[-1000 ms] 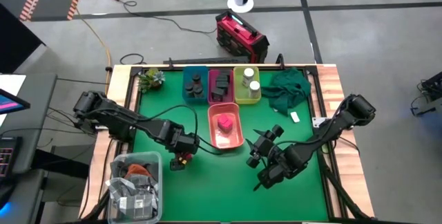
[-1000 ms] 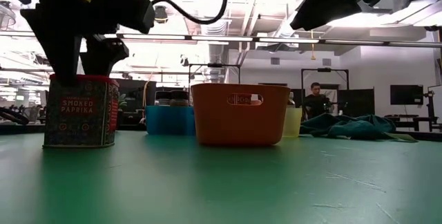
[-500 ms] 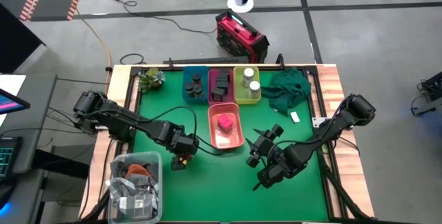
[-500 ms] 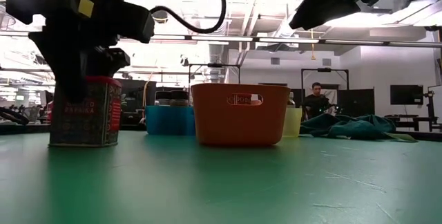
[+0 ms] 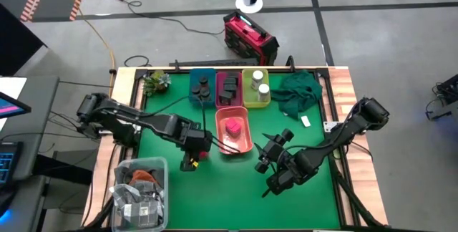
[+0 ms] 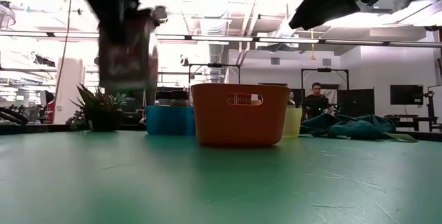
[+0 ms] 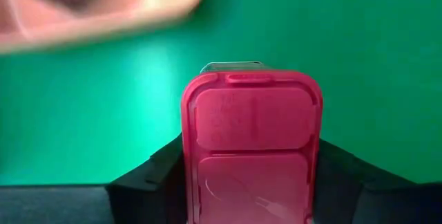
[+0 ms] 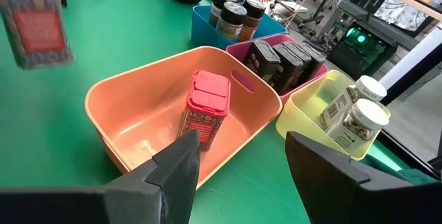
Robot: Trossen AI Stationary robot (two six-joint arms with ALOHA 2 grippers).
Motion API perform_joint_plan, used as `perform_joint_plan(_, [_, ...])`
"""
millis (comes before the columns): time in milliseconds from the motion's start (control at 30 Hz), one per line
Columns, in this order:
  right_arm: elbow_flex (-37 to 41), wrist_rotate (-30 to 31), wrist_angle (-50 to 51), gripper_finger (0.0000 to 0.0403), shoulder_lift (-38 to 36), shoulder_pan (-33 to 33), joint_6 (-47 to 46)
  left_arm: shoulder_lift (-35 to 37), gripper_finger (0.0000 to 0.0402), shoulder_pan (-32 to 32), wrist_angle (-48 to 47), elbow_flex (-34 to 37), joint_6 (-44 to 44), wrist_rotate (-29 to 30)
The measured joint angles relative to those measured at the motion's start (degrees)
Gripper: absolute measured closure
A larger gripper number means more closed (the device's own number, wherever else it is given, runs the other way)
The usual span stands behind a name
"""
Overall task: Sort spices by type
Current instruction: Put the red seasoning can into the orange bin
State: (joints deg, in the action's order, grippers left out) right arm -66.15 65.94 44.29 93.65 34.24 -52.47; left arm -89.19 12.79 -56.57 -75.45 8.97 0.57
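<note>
My left gripper (image 5: pixel 198 146) clenched on a magenta-lidded paprika tin (image 6: pixel 127 50), lifted mid-frame beside the salmon plastic bin (image 5: pixel 245 146), my right gripper (image 5: pixel 270 153) released, lower right.

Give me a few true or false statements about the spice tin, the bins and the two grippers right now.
1. The left gripper holds a red-lidded tin off the table. True.
2. The salmon bin is empty. False: one red-lidded tin stands in it.
3. The yellow bin holds white-capped bottles. True.
4. The right gripper grips a jar. False: its fingers are open and hold nothing.
5. The blue bin holds dark boxy packs. False: it holds round jars.
</note>
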Motion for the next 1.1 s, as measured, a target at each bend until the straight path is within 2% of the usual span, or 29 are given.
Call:
perform_joint_plan(133, [0.0, 0.0, 0.0, 0.0159, 0.0, 0.0, 0.0, 0.1, 0.019, -0.9, 1.7, -5.8, -4.4, 2.9])
perform_joint_plan(333, [0.0, 0.1, -0.4, 0.0159, 0.0, -0.1, 0.0, 0.0, 0.019, -5.6, 8.8, -6.6, -8.4, 4.8])
perform_joint_plan(500, [0.0, 0.1, -0.4, 0.0159, 0.0, -0.2, 0.0, -1.4, 0.0189, -10.5, 13.4, -6.6, -10.4, 0.2])
perform_joint_plan(633, [0.0, 0.1, -0.8, 0.0159, 0.0, -0.7, 0.3, -5.4, 0.0188, -11.8, 15.0, -6.6, -12.7, -2.3])
perform_joint_plan(800, [0.0, 0.1, -0.7, 0.0159, 0.0, -0.7, 0.3, -10.7, 0.0188, -12.2, 15.5, -6.5, -15.2, -2.1])
perform_joint_plan(1000, [0.0, 0.1, -0.6, 0.0159, 0.0, -0.5, 0.5, -13.1, 0.0184, -12.5, 15.2, -6.5, -16.7, -1.8])
perform_joint_plan(1100, [0.0, 0.1, -0.6, 0.0159, 0.0, -0.5, 0.5, -13.1, 0.0168, -12.5, 15.4, -6.5, -17.0, -1.9])
